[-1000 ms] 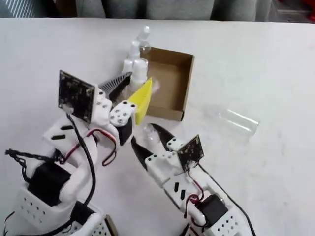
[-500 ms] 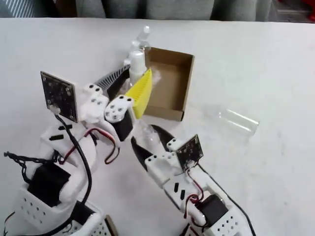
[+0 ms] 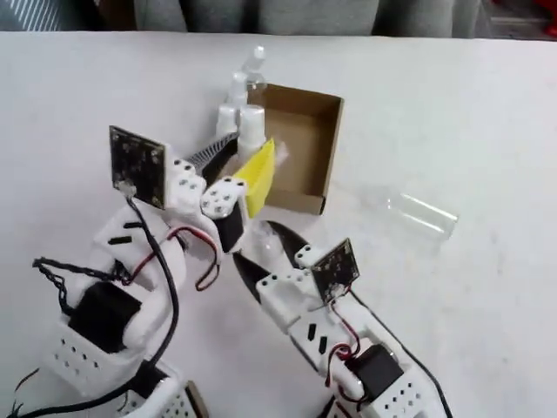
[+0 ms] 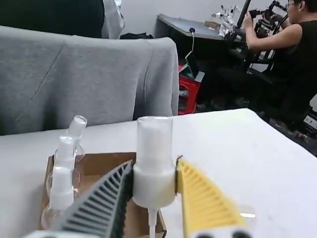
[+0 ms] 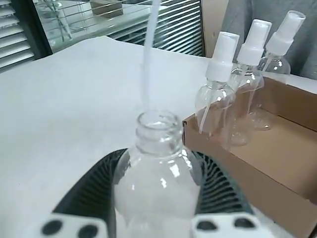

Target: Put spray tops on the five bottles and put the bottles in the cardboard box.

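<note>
Left pincer (image 4: pixel 154 174) is clamped on a white spray top (image 4: pixel 154 148), whose dip tube (image 5: pixel 148 59) hangs just above the open neck of the clear bottle (image 5: pixel 157 130). That bottle is gripped upright by the right pincer (image 5: pixel 159 171). Three capped bottles (image 5: pixel 237 99) stand at the cardboard box (image 5: pixel 277 158), seemingly inside it. Another bottle (image 3: pixel 424 214) lies on the table (image 3: pixel 452 104).
</note>
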You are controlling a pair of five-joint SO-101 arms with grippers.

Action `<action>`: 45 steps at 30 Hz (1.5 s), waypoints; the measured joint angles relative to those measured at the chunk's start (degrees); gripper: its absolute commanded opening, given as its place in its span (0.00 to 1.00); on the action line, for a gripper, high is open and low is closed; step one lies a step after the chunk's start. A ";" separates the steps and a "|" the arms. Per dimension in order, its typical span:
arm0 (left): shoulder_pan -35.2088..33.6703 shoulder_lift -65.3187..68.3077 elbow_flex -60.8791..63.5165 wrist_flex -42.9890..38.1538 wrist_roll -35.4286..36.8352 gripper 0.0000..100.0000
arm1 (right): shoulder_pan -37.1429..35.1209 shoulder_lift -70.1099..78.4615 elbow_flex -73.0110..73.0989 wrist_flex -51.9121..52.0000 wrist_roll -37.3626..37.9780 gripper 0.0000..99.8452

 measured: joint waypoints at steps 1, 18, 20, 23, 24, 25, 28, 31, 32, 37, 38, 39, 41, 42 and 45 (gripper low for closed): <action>0.00 0.00 0.88 0.00 0.00 0.02 | -0.09 0.00 0.00 0.00 0.00 0.02; 1.58 -6.51 11.87 2.73 0.09 0.02 | -0.18 0.00 0.00 0.18 0.00 0.02; 3.25 -9.93 14.59 3.16 0.09 0.02 | -0.26 0.00 0.00 0.18 0.00 0.02; 6.33 -14.77 18.81 3.25 -0.09 0.02 | -0.26 0.00 0.00 0.18 0.00 0.02; 6.59 -15.91 20.04 3.25 -0.18 0.02 | -0.26 0.00 0.00 0.18 0.00 0.02; 6.77 -17.14 21.10 3.25 -0.18 0.02 | -0.26 -0.09 0.00 0.18 0.00 0.02; 6.95 -19.87 23.03 3.25 -0.18 0.02 | -0.26 -0.26 0.00 0.62 0.00 0.02; 6.95 -22.33 24.88 3.25 -0.18 0.02 | -0.26 -0.18 0.00 0.62 0.00 0.02; 6.95 -23.21 25.67 3.25 -0.18 0.02 | -0.26 -0.18 0.00 0.62 0.00 0.02; 6.95 -26.55 29.54 2.99 -0.18 0.02 | 0.35 0.00 0.00 0.70 0.00 0.02; 6.95 -27.34 30.07 2.90 -0.18 0.02 | 0.35 0.00 0.00 0.70 0.00 0.02; 6.95 -27.96 30.59 2.90 -0.18 0.02 | 0.35 0.00 0.00 0.70 0.00 0.02; 6.95 -29.45 31.21 2.81 -0.26 0.02 | 0.35 0.00 0.00 0.70 0.00 0.02; 6.95 -30.15 31.30 2.99 -0.26 0.02 | 0.35 0.00 0.00 0.70 0.00 0.02; 6.95 -33.14 33.32 2.90 -0.26 0.05 | 0.35 0.00 0.00 0.70 0.00 0.02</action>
